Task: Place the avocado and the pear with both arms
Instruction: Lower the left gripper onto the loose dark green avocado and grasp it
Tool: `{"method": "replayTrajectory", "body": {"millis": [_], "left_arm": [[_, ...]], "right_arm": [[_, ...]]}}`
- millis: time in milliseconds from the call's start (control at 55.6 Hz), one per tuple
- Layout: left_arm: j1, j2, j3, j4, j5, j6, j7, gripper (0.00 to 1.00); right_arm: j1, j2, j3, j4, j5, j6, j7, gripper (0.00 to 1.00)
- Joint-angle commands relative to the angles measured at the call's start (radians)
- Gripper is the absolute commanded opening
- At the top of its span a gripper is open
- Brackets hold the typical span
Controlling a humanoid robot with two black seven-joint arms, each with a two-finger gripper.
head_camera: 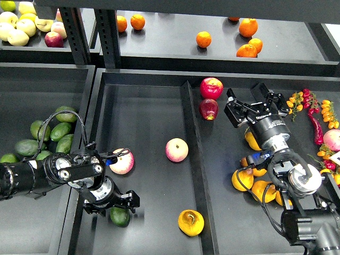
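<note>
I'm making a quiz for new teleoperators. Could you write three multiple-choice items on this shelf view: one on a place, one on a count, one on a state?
1. Where does the dark green, glossy egg-shaped avocado lie?
A. on the top shelf
B. in the middle tray, at the left tool
C. among the yellow pears on the right

2. How many pink-and-cream apples lie in the middle tray?
A. two
B. four
C. none

3. What is the right tool's state?
A. clamped on an orange
C. holding a chilli
B. open, holding nothing

Answers: 1 B, the avocado sits just under the left tool. 2 A, one apple mid-tray, another apple near the left arm. 3 B, its fingers stand apart with nothing between.
</note>
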Motion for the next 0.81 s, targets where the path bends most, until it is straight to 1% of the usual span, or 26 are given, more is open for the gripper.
{"method": "replayTrajectory", "body": {"millis": [0, 90, 162, 216, 377, 395, 521, 665, 719, 791], "left_arm": [[0.005, -0.001, -0.001, 0.007, -0.003, 0.0, 0.0, 0.99], [0.011, -0.007, -0.003, 0.007, -0.003, 0.0, 0.0, 0.98], [0.012, -0.014, -0.003, 0.007, -0.002, 0.0, 0.0, 0.95], [0.012, -0.025, -0.009, 0.013, 0.0, 0.0, 0.0, 0.89], [0.012, -0.042, -0.04, 0.036, -0.001, 0.0, 0.0, 0.79], [0.012, -0.044, -0.043, 0.045, -0.001, 0.0, 0.0, 0.74], [0.016, -0.044, -0.044, 0.061, -0.003, 0.0, 0.0, 0.63], [0.024, -0.042, -0.055, 0.076, -0.005, 0.0, 0.0, 0.48], [0.025, -0.042, -0.063, 0.085, -0.011, 0.0, 0.0, 0.38], [0.03, -0.044, -0.075, 0.101, -0.014, 0.0, 0.0, 0.3]], "right_arm": [[-0.003, 0.0, 0.0, 0.0, 0.0, 0.0, 0.0, 1.0], [-0.006, 0.0, 0.0, 0.0, 0.0, 0.002, 0.0, 1.0], [-0.006, 0.0, 0.0, 0.0, 0.0, 0.002, 0.0, 1.0], [-0.008, 0.0, 0.0, 0.0, 0.0, 0.003, 0.0, 1.0], [-0.008, 0.0, 0.0, 0.0, 0.0, 0.005, 0.0, 1.0], [-0.008, 0.0, 0.0, 0.0, 0.0, 0.005, 0.0, 1.0], [-0.011, 0.0, -0.002, 0.0, 0.0, 0.006, 0.0, 1.0], [-0.012, 0.0, -0.002, 0.0, 0.0, 0.006, 0.0, 1.0], [-0.014, 0.0, 0.0, 0.0, 0.0, 0.006, 0.0, 1.0], [-0.014, 0.0, 0.0, 0.0, 0.0, 0.006, 0.0, 1.0]]}}
